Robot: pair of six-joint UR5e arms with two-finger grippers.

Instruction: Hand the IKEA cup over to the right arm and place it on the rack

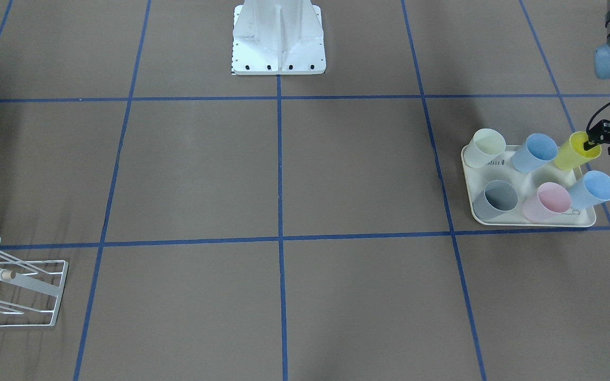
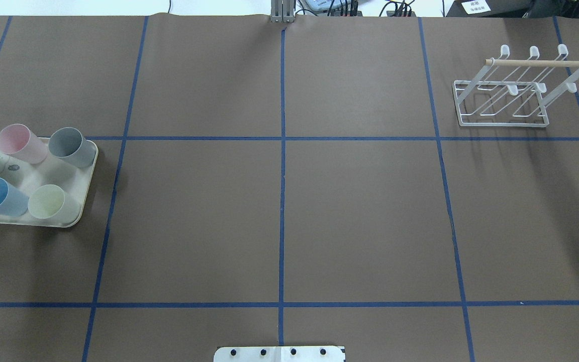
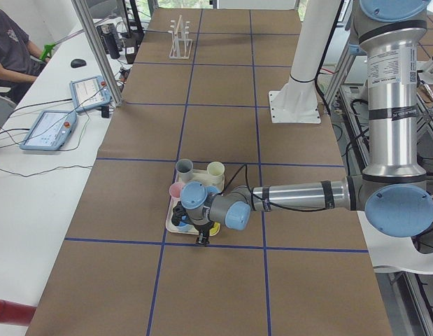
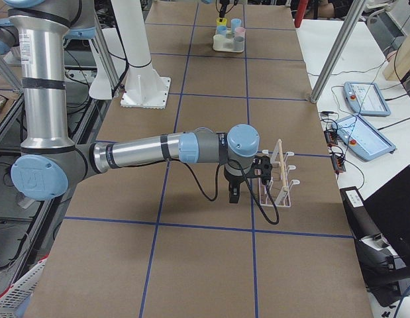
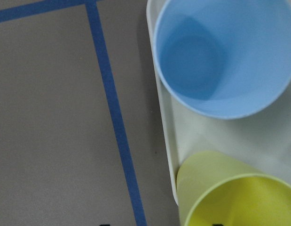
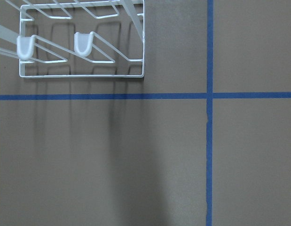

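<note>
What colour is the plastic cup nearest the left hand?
Yellow plastic cup, clearest in the exterior front-facing view.

Brown-covered desk (image 2: pixel 360 211), gridded with blue tape (image 2: pixel 282 201). At one end, a cream tray (image 1: pixel 528 177) carrying a pink cup (image 1: pixel 547 202), a grey cup (image 1: pixel 497 200), a pale green cup (image 1: pixel 485 148), a blue cup (image 1: pixel 535 152) and a second blue cup (image 1: pixel 594 190), mouths up. Alongside, a white side desk (image 3: pixel 34 182) with a control tablet (image 3: pixel 50 129), a second tablet (image 3: pixel 90 93) and a black mouse (image 3: pixel 77 63), a seated person (image 3: pixel 10 45) at its far end.
</note>
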